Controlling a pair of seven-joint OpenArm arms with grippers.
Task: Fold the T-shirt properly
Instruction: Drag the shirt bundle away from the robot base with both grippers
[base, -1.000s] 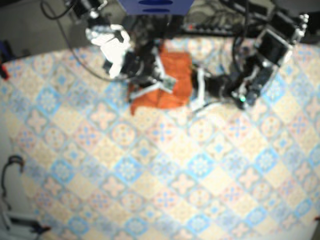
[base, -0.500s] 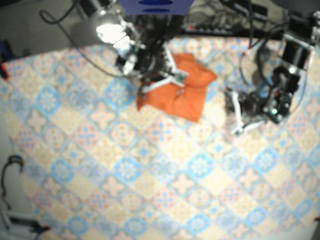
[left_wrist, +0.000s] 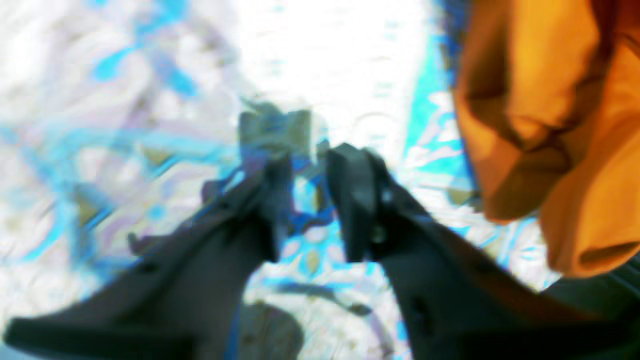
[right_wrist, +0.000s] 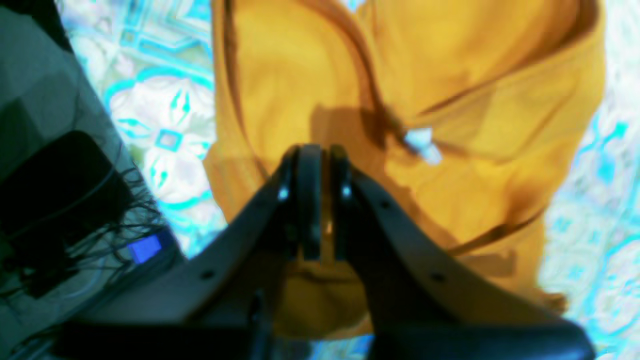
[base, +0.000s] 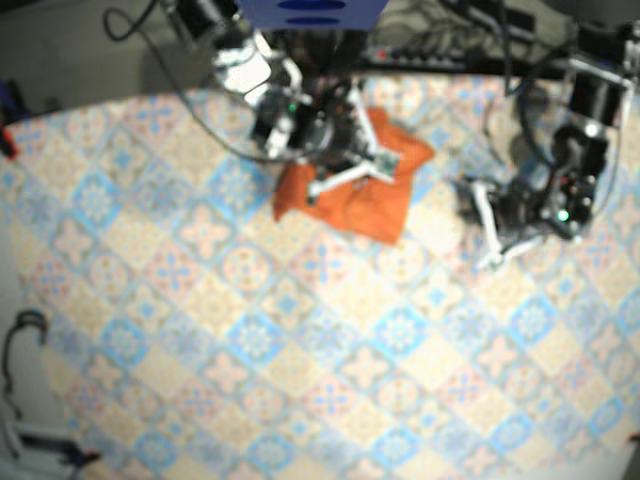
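My right fingers (right_wrist: 306, 200) are pressed together over the orange T-shirt (base: 352, 198), a small rumpled bundle at the far side of the desk (base: 300, 330), my left fingers (left_wrist: 352, 200) parted and empty to its right; I judge the proper folding still to be done.

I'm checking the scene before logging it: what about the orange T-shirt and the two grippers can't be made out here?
1. Orange fabric T-shirt: base view, blurred and partly under the right gripper, so fold edges are unreadable.
2. Right gripper's grip: right wrist view, jaws nearly together over the cloth; its own fingers hide whether fabric is pinched.
3. T-shirt's extent: left wrist view, cut off by the right edge; the left gripper is blurred.
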